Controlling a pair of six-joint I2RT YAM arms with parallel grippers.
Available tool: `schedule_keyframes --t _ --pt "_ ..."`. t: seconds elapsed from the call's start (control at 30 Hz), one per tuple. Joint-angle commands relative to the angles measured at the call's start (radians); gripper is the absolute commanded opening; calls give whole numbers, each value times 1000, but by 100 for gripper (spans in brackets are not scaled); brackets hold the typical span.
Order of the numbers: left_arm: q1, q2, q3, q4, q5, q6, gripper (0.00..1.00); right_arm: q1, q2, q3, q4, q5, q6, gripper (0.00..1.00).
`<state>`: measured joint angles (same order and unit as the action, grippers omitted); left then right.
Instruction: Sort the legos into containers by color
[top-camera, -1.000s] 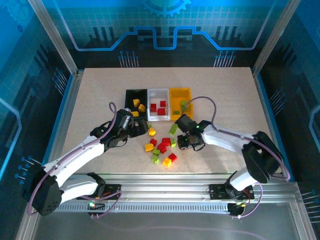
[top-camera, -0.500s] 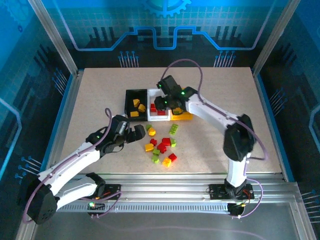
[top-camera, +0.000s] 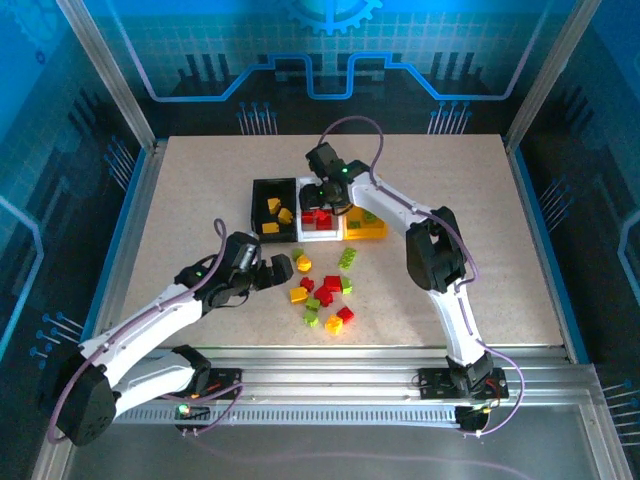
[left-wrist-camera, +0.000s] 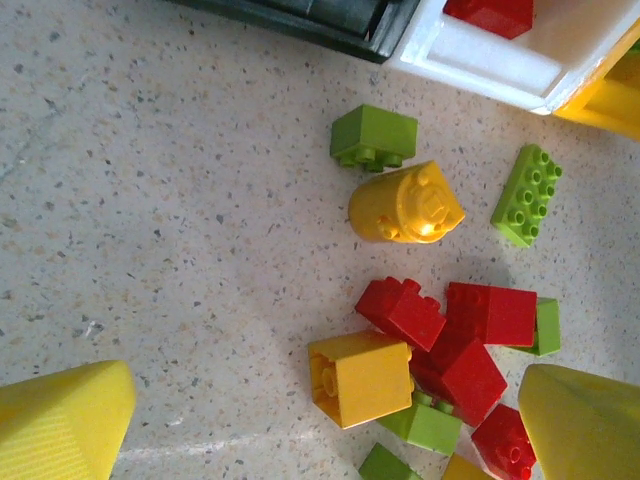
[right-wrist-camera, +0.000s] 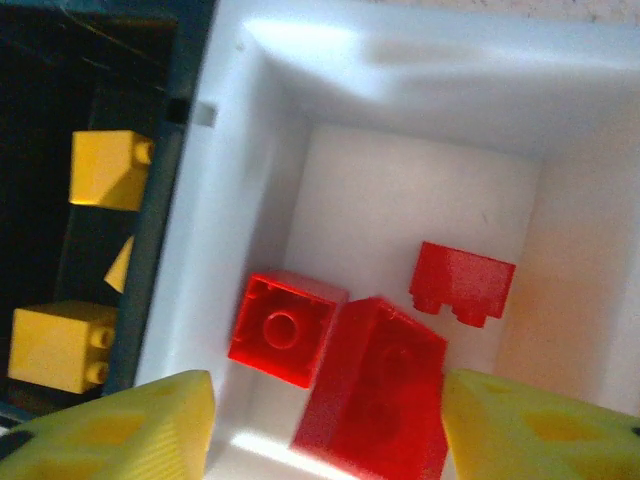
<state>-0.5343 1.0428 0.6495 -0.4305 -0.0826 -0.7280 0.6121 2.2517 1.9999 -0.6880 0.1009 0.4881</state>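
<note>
While the right end effector (right-wrist-camera: 325, 388) hangs in the mouth of the white bin (right-wrist-camera: 250, 120), upper centre of the overhead frame, I log as follows.

- **Right fingers:** apart. A red brick (right-wrist-camera: 375, 395) lies between them on the bin floor, seemingly free of both. Two more red bricks (right-wrist-camera: 285, 330) sit beside it.
- **Black bin** (right-wrist-camera: 60, 60), left of the white: holds yellow bricks (right-wrist-camera: 108, 170).
- **Yellow bin** (top-camera: 365, 230), right of the white: partly masked by the arm (top-camera: 390, 205).
- **Left end effector** (left-wrist-camera: 325, 375): fingers spread wide, empty, poised just left of the loose pile (top-camera: 322, 295) at the middle of the bench (top-camera: 450, 200).
- **Pile:** reds, greens and yellows, unsorted, among them a round yellow piece (left-wrist-camera: 407, 203) at centre frame.
- **Step in hand, as I judge it:** a red drop-off into white.
- **Next:** lift the right arm clear without snagging the rim. Then lower the left onto one outlying brick, the long green being least crowded, and close.
</note>
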Motion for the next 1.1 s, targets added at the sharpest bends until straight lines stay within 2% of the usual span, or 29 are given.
schedule_keyframes --t 0.0,0.13,0.23,0.47,0.6,0.7,0.9,1.07 --pt "-5 29 -13 34 58 28 99 -8 -50 9 -16 -22 3 66" --pt "-8 86 -8 67 101 39 96 -8 -150 -103 32 -31 16 67" --pt "-23 146 10 100 93 60 92 -5 -249 -240 98 -53 31 67" --pt "-67 345 145 129 -37 133 79 -8 -454 -494 184 -50 52 67" --pt "-69 440 188 158 -55 131 79 -17 -537 -589 208 -49 60 68" --pt "-70 508 224 181 -43 125 78 -26 -578 -638 222 -54 66 68" --pt "-70 631 292 196 -63 121 66 -41 -620 -677 231 -73 61 68" --pt "-71 656 298 218 -71 115 57 -45 -648 -698 236 -69 55 68"
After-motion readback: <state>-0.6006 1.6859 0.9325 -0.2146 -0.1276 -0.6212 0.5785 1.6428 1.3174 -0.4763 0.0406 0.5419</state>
